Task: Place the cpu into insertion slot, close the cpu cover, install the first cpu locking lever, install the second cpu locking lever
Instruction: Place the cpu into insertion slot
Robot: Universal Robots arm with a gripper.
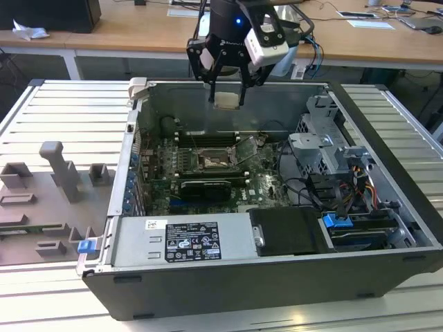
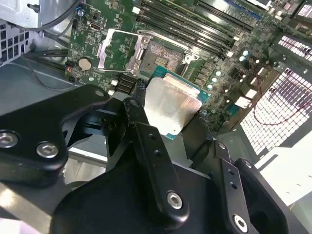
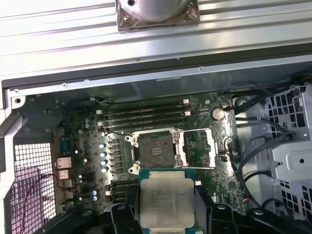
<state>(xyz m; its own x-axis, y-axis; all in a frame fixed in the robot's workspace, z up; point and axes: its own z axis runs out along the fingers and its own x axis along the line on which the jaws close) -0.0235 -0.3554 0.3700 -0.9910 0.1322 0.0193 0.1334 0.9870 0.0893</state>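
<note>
Holding the cpu (image 3: 166, 202) clamped in the gripper (image 1: 227, 97), well above the slot (image 3: 156, 150); placing step, calling for squared lowering.

An open dark computer case (image 1: 277, 294) lies on a ribbed metal desk (image 1: 69, 104), with a grey power supply (image 1: 181, 241) along its near side and a metal drive cage (image 1: 325, 138) with loose cables (image 1: 304, 188) toward the exterior view's right. Its green motherboard (image 3: 78, 126) carries long black memory slots (image 3: 146, 115) and a coin battery (image 3: 218, 113). A grey fixture tray (image 1: 21, 235) of blocks sits at the exterior view's left, and a wooden desk (image 1: 138, 28) stands behind.
</note>
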